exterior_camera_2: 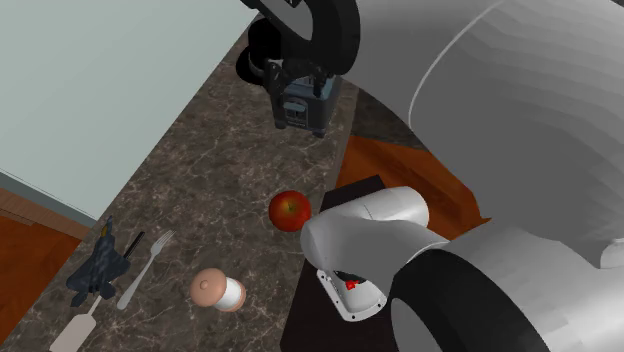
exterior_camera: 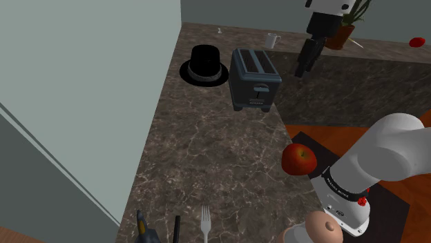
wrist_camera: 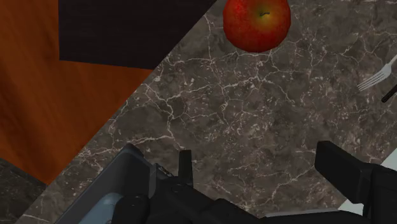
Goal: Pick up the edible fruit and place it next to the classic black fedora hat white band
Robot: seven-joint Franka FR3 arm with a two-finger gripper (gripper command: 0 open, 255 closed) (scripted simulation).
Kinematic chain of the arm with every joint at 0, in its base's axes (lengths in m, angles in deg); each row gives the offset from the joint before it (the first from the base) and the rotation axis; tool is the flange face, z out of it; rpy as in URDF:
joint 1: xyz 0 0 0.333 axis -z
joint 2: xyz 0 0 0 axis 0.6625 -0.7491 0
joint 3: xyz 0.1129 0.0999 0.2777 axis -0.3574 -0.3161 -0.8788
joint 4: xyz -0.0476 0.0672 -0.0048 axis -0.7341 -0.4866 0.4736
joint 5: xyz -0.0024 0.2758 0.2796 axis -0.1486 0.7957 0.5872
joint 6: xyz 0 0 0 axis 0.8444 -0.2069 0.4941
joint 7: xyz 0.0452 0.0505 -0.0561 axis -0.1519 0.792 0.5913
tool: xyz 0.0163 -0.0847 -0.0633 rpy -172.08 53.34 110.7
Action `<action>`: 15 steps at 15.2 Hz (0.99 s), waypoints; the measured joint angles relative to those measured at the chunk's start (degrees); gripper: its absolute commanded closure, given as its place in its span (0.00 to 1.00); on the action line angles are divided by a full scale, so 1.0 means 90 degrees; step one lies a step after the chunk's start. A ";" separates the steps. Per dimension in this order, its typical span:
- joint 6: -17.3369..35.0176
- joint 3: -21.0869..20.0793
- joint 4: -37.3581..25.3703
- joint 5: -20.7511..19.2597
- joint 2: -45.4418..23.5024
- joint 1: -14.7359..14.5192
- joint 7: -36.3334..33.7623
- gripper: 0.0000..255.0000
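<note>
A red apple rests on the dark marble counter, near its edge and close to my arm's base. It also sits on the counter beyond the fingertips in the wrist view and mid-counter in the second exterior view. The black fedora with a white band stands at the far end by the wall, left of a grey toaster. My gripper hangs high in the air, right of the toaster and far from the apple. Its fingers stand apart, open, with nothing between them.
A fork and dark utensils lie at the counter's near end, beside a round pale-topped shaker. A white mug and a potted plant stand at the back. Orange floor lies past the counter's edge.
</note>
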 measured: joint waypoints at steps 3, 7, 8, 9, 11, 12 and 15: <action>0.0070 -0.0152 0.0309 0.0028 0.0287 -0.0029 -0.0134 0.00; 0.0139 -0.0605 0.1227 0.0145 0.1268 -0.0153 -0.0523 0.00; 0.0195 -0.0745 0.1473 0.0203 0.1492 -0.0205 -0.0632 0.00; 0.0197 -0.0870 0.1685 0.0252 0.1729 -0.0257 -0.0735 0.00; 0.0191 -0.1153 0.2033 0.0383 0.2141 -0.0386 -0.0963 0.00; 0.0156 -0.1302 0.2261 0.0465 0.2426 -0.0478 -0.1085 0.00; 0.0057 -0.1848 0.2767 0.0803 0.3097 -0.0819 -0.1528 0.00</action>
